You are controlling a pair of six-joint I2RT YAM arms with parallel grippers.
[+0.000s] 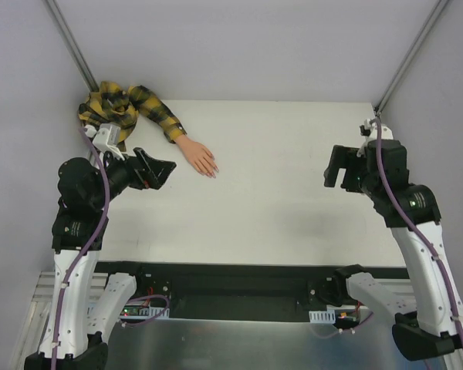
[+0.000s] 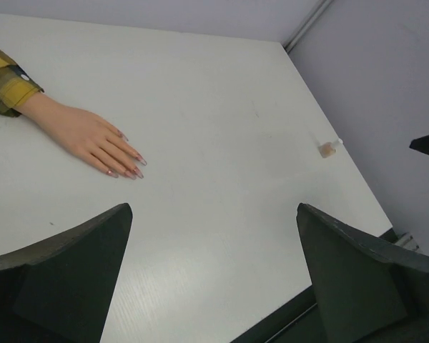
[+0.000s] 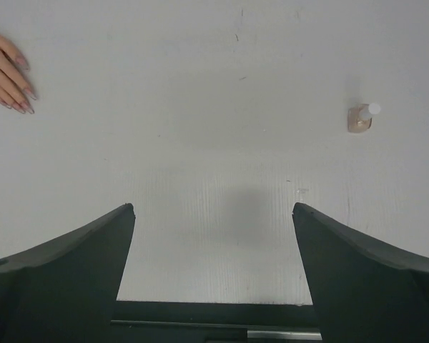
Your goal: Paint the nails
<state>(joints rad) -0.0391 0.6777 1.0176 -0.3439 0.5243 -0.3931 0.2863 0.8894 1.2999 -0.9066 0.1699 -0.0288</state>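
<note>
1. Both arms hover over the white surface (image 1: 293, 200) with nothing in their grip. The left end effector (image 2: 214, 207) is fully released with its jaws spread wide, and so is the right end effector (image 3: 213, 206).
2. The mannequin hand (image 1: 195, 156) lies flat, palm down, at the far left of the surface. Its plaid sleeve (image 1: 131, 108) bunches into the far left corner. The nails (image 2: 131, 166) tip the fingers, which point toward the middle of the surface. They lie near the left end effector but not touching it, and well apart from the right one.
3. A small nail-polish bottle (image 3: 360, 120) with a pale cap sits toward the far right edge, ahead and to the right of the right end effector. Whether it stands or lies tipped is hard to tell.
4. Judged from this, the task is at its very start. No brush is out, the bottle appears capped, and no painting is under way.
5. The next move probably falls to the right arm, which would reach forward and right, line its jaws around the bottle and close on it.
6. Uncapping likely needs both arms, one steadying the bottle body while the other turns and lifts the cap.
7. The bottle is small and light, so an off-centre approach could knock it over or push it away.
</note>
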